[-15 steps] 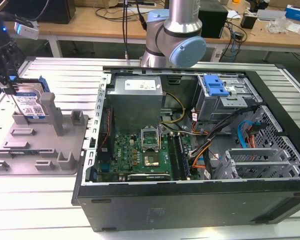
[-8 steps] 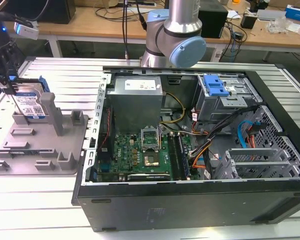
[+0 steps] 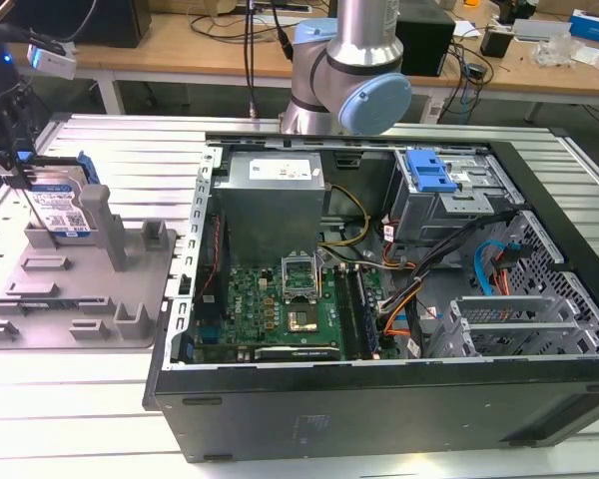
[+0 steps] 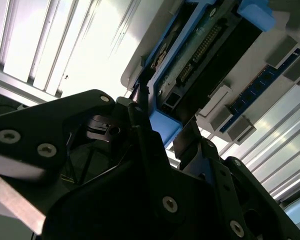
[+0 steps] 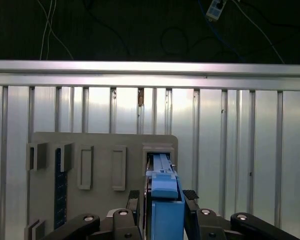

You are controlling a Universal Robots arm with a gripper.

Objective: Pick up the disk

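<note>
A ribbed aluminium table point(image 3: 100, 399) carries an open black metal computer case point(image 3: 379, 424). The case wall stands just beside a flat grey plastic fixture point(image 3: 90, 299) with blocky posts, and bare table runs past the fixture's other visible edges. At the fixture corner far from the case, the disk point(image 3: 58, 212), a thin silver slab with blue rails and a white-and-blue label, stands upright on edge in a slot. The black hand point(image 5: 162, 197) straddles its top edge from above; I cannot tell if it is clamped.
</note>
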